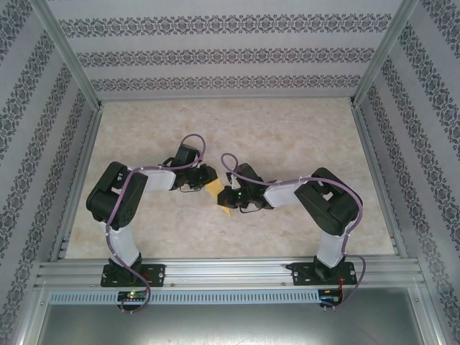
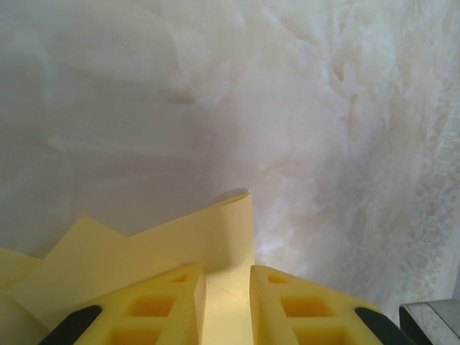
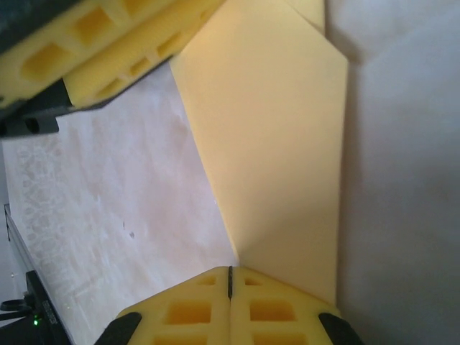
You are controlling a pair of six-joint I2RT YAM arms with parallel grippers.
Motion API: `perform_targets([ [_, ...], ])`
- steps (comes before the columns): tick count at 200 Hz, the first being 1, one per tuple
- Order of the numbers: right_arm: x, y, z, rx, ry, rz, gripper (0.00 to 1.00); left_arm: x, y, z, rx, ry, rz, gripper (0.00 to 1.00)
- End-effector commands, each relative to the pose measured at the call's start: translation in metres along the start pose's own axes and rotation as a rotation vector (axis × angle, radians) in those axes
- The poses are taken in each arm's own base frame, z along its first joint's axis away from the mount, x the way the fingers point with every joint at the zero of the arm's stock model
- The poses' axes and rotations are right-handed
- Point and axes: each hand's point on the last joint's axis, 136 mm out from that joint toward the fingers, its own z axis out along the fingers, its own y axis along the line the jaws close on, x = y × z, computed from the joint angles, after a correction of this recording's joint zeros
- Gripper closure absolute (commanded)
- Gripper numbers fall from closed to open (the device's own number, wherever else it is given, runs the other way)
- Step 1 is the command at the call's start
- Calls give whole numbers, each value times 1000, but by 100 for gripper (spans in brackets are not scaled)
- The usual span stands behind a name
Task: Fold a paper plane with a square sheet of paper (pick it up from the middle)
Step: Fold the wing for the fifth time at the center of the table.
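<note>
Lab test booth (aluminium frame (image 1: 230, 272), patterned wall panels (image 1: 230, 54)).

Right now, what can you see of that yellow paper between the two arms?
Thin yellow-orange paper, folded into overlapping flaps with sharp creases, its outline angular, not square. It sits in the middle of the table. The right hand's shut fingertips are over a narrowing part; the left hand, fingers slightly apart, sits over another part, where one flap curls upward.

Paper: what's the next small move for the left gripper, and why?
Probably close the left gripper on the paper. Its jaws stand apart with paper in the gap, while the shut right gripper seems to steady the other end.
</note>
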Motion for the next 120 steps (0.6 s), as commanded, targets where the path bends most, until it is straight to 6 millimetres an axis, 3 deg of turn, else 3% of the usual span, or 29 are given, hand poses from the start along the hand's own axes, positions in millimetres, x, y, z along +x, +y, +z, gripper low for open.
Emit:
perform_targets([
  [1,22,-20,-7,48,65,32,98,15,40,10,-136,39,-56,75],
  [99,60,-47,-32,135,118,12,99,16,44,10,-149,39,-60,77],
  [120,63,-45,-38,128,113,-10,99,16,43,10,-147,41,-59,77],
])
